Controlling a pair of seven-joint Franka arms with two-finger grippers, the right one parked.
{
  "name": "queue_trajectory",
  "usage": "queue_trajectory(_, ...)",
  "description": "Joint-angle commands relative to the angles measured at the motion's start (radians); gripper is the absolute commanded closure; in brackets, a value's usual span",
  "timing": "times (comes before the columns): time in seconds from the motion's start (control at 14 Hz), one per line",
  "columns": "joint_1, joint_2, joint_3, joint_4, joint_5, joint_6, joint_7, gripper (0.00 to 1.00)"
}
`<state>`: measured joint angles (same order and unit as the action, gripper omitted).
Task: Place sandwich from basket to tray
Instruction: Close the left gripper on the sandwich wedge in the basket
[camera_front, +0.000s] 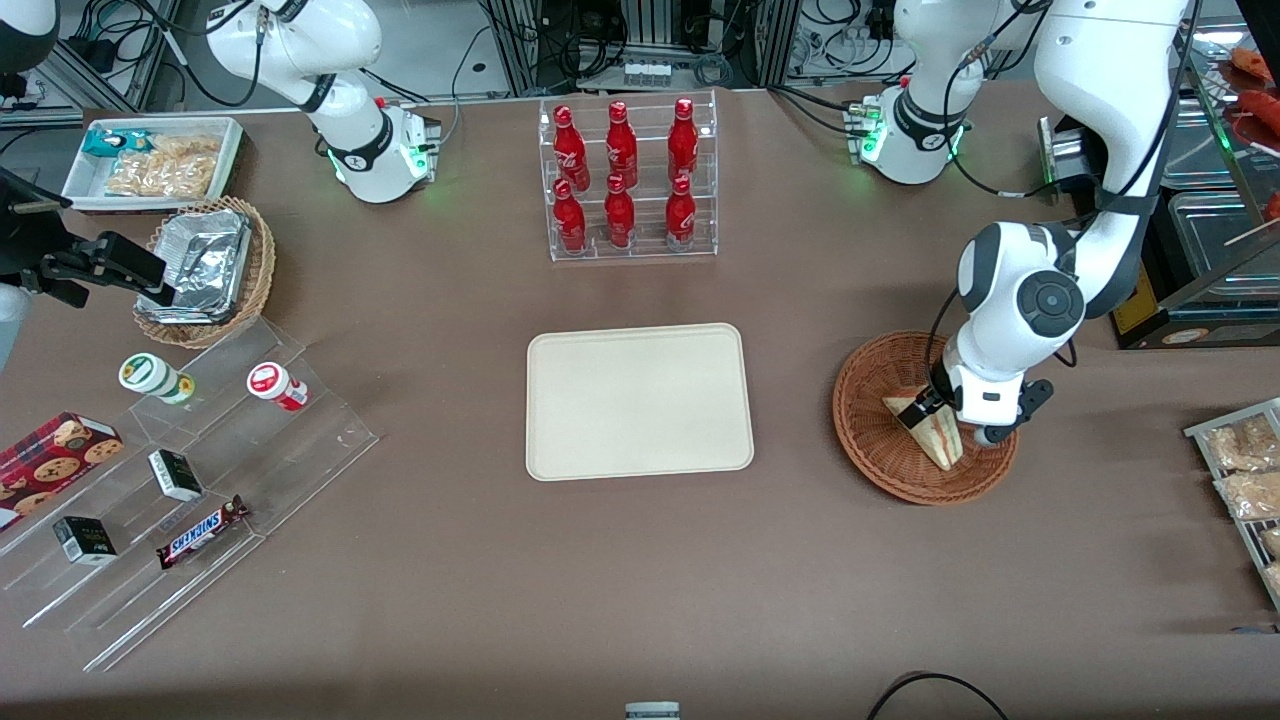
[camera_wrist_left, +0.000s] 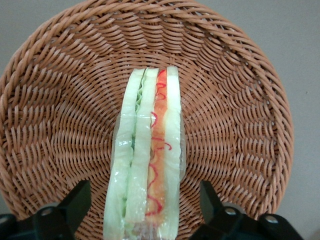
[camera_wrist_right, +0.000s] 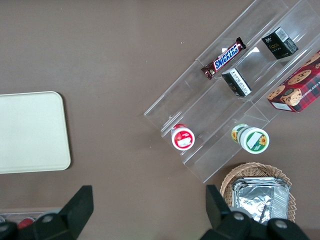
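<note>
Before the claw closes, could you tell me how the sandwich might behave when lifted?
The sandwich looks soft, so the open claw straddling it in the basket may squash it. Its clear wrap could be slippery. The layers might shift.

The sandwich (camera_front: 935, 430) lies in the basket (camera_front: 870, 440) toward the working arm's end of the tabletop (camera_front: 640, 580), the hand (camera_wrist_left: 145, 207) low over it, fingers apart astride it; the tray (camera_front: 640, 400) sits mid-tabletop, well apart.

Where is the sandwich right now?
The sandwich lies in the basket toward the working arm's end of the table, between the open gripper's fingers, with the tray beside the basket.
</note>
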<state>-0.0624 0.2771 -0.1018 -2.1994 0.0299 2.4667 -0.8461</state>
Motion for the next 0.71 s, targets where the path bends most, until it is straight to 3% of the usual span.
queue_trajectory(0.0,-0.002,0.016,0.002,0.018,0.01,-0.003,0.007,0.64)
queue_trajectory(0.21,0.0,-0.002,0.002,0.012,0.011,-0.015,0.056,0.91)
queue_trajectory(0.43,-0.002,-0.044,0.002,0.067,0.007,-0.18,0.171,0.95)
queue_trajectory(0.5,-0.01,-0.044,0.001,0.116,0.001,-0.272,0.171,1.0)
queue_trajectory(0.64,-0.042,-0.035,-0.025,0.197,0.001,-0.424,0.168,1.0)
